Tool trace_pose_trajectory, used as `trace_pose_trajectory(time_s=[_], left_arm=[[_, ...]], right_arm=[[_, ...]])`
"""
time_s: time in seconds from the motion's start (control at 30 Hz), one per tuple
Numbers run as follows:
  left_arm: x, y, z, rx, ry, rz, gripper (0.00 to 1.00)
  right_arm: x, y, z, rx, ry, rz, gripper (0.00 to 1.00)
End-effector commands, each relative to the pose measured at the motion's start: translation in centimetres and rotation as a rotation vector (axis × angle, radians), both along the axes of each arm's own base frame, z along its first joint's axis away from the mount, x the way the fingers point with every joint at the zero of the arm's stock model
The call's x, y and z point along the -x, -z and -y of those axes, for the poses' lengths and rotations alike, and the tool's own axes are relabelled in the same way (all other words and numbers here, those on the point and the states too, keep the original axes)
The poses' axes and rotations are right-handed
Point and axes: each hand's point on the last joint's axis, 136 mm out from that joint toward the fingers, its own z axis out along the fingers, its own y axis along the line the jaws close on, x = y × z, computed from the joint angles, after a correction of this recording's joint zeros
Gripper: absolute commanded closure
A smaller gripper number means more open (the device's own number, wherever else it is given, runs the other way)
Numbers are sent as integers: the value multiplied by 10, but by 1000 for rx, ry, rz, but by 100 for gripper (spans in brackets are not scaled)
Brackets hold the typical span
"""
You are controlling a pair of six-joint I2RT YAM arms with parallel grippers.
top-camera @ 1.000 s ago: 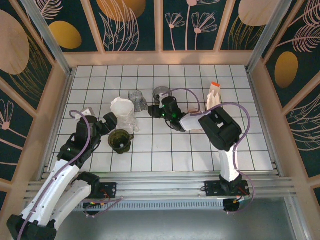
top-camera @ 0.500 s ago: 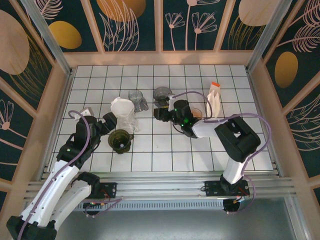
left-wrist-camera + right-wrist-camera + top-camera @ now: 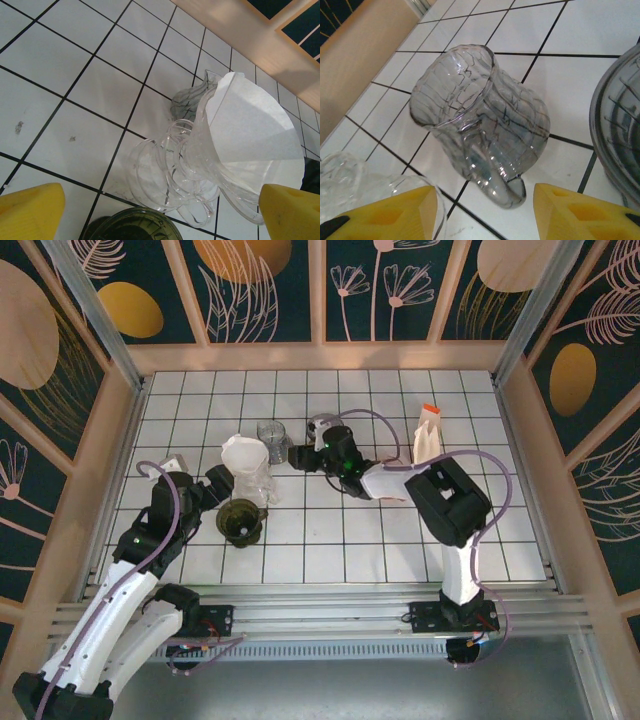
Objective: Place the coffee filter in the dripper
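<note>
The white-tiled desk (image 3: 500,530) carries everything. On its left half stands the clear dripper (image 3: 165,175), with the white coffee filter (image 3: 250,130) sitting in its cone. The left jaws are spread wide around nothing, just before the dripper. The right jaws, partly open and empty, hang close to 1 small crackled glass pitcher (image 3: 480,120).
</note>
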Motion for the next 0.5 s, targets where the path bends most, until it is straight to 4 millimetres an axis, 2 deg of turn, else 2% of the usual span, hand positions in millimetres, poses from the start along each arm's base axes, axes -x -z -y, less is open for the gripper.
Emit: trace_pose_trajectory(time_s=[0.0, 0.2, 0.47], left_arm=[[1, -8, -3, -19, 0, 21, 1], [0, -8, -3, -18, 0, 21, 1], [1, -7, -3, -19, 3, 16, 1]], right_arm=[[-9, 8, -6, 44, -4, 13, 45], [-16, 24, -9, 88, -2, 11, 45], [-25, 31, -15, 100, -20, 21, 43]])
